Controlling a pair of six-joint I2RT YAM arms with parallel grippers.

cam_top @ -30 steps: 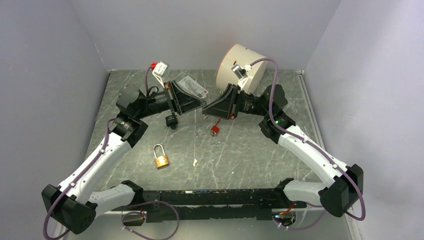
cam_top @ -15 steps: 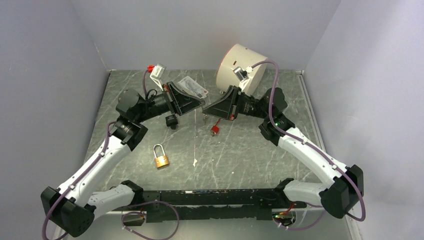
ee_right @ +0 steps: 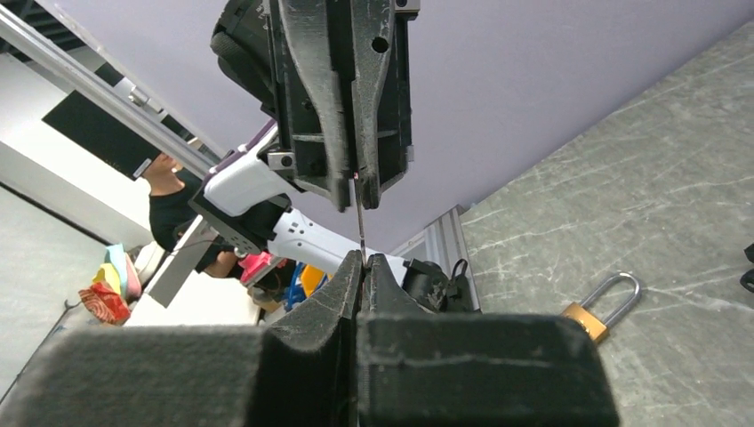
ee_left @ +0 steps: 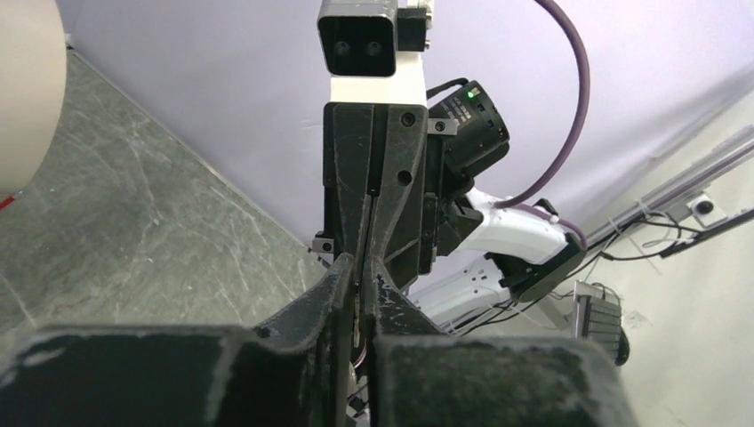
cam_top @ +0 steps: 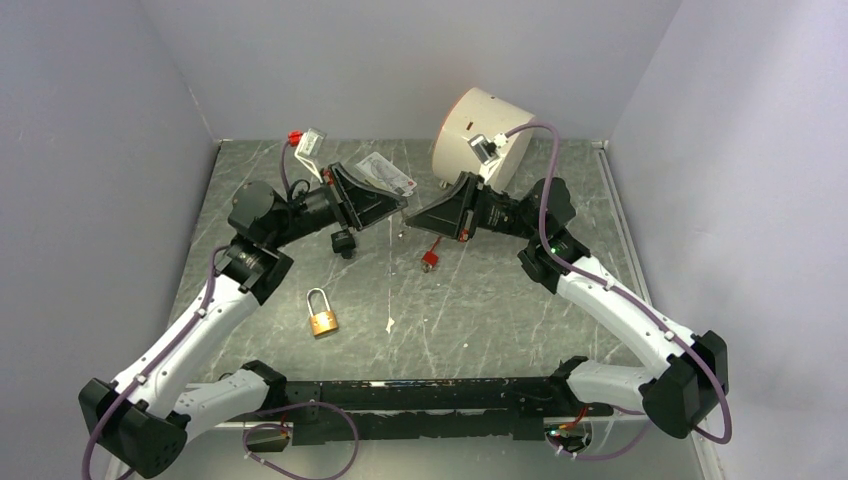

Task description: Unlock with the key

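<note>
The key shows edge-on as a thin metal strip (ee_right: 359,222) between the two grippers, which meet tip to tip above the table's back middle. My left gripper (cam_top: 402,207) is just opening on one end of it; a sliver of the key (ee_left: 356,322) shows between its pads. My right gripper (cam_top: 409,217) is shut on the other end, also in the right wrist view (ee_right: 362,260). The brass padlock (cam_top: 321,316) lies flat on the table left of centre, shackle closed, well away from both grippers. It also shows in the right wrist view (ee_right: 597,311).
A white cylindrical tub with an orange rim (cam_top: 482,135) stands at the back behind the right gripper. A printed packet (cam_top: 385,172) lies at the back centre. A small red object (cam_top: 431,257) lies under the right gripper, and a white scrap (cam_top: 388,324) nearer the front. Grey walls enclose three sides.
The left arm's elbow and wrist have shifted slightly left. The two grippers' tips have stayed together at the same spot. The padlock has not moved.
</note>
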